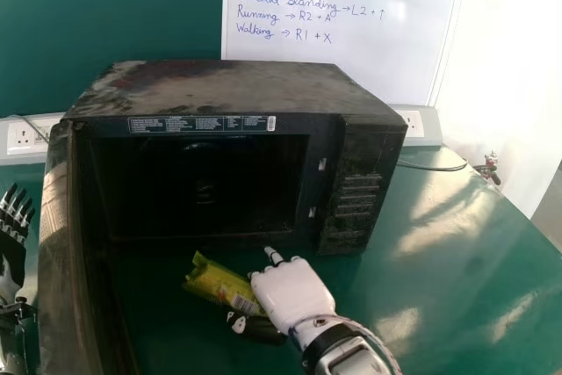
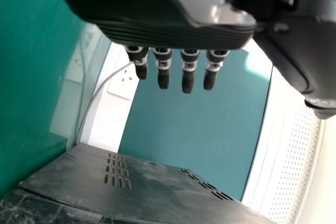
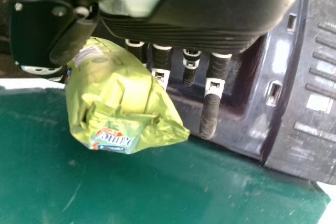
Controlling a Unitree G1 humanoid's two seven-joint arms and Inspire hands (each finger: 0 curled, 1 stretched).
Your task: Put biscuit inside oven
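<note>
I pinch the biscuit packet (image 3: 115, 98) between my thumb and right fingers (image 3: 210, 116), just outside the oven (image 1: 211, 186); one end juts past them, I judge to ease release inside. My left fingers (image 1: 16, 208) idle straight beside the open door (image 1: 57, 234).

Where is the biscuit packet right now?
In the head view, the yellow-green biscuit packet is low and left of centre, gripped in the robot's right hand, just in front of the open oven.

Whiteboard (image 1: 369, 63): "Running → R2 + A", "Walking → R1 + X". Oven (image 1: 219, 85), biscuit wrapper (image 3: 118, 95): print.
</note>
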